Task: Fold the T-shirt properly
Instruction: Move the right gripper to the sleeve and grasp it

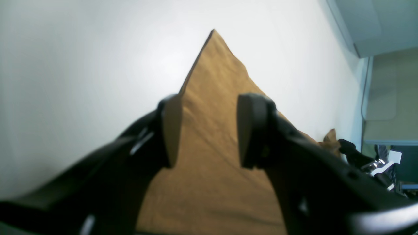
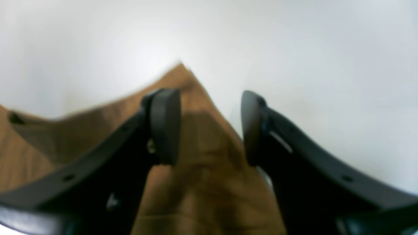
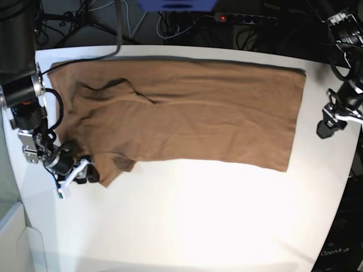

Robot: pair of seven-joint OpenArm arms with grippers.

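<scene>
— left gripper (image 1: 209, 130): jaws apart, nothing between the pads, only a pointed corner of the t-shirt (image 3: 187, 113) lying below the gap. what about the other one?

— right gripper (image 2: 210, 127) is the same, spread wide and empty, over another corner of the cloth.

— anything around them?

— cables (image 3: 142, 22) and a power strip (image 3: 244, 18) with a red light sit beyond the far edge of the white table (image 3: 198, 226). nothing lies on the cloth itself.

— surfaces?

— table smooth and glossy with glare near the front. gripper fingers (image 1: 251, 130) matte black with flat pads.

— and the shirt?

— tan-brown, soft, matte, spread lengthwise across the far half of the table, already folded into a long band, lightly creased, one sleeve bunched beside the right gripper in the base view.
</scene>
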